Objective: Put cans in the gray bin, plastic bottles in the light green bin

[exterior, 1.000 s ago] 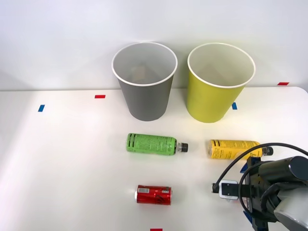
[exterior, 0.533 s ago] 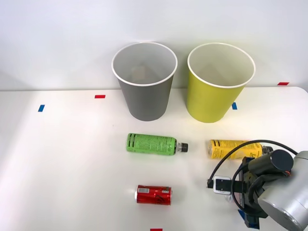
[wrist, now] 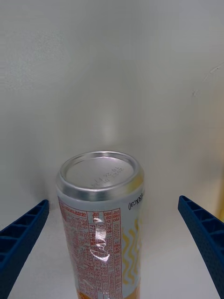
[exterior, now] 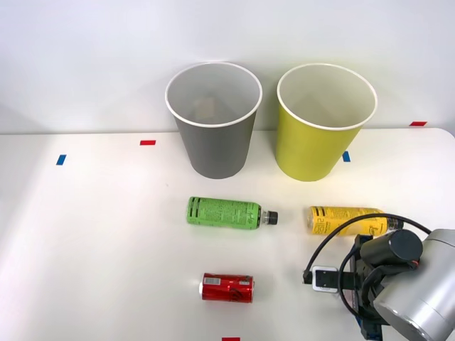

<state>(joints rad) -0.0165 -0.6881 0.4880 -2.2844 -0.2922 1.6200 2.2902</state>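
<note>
White table lying under everything, right gripper at lower right of front view spreading wide, fingers flanking slim can.

I can't read the red fine print on the slim can (stamped code on its silver top too faint).

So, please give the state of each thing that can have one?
Gray bin: upright.
Green bin: upright.
Green bottle: lying, capped.
Yellow bottle: lying.
Red can: lying.
Orange can: lying between the fingers, ungripped.
Right end effector: open.
</note>
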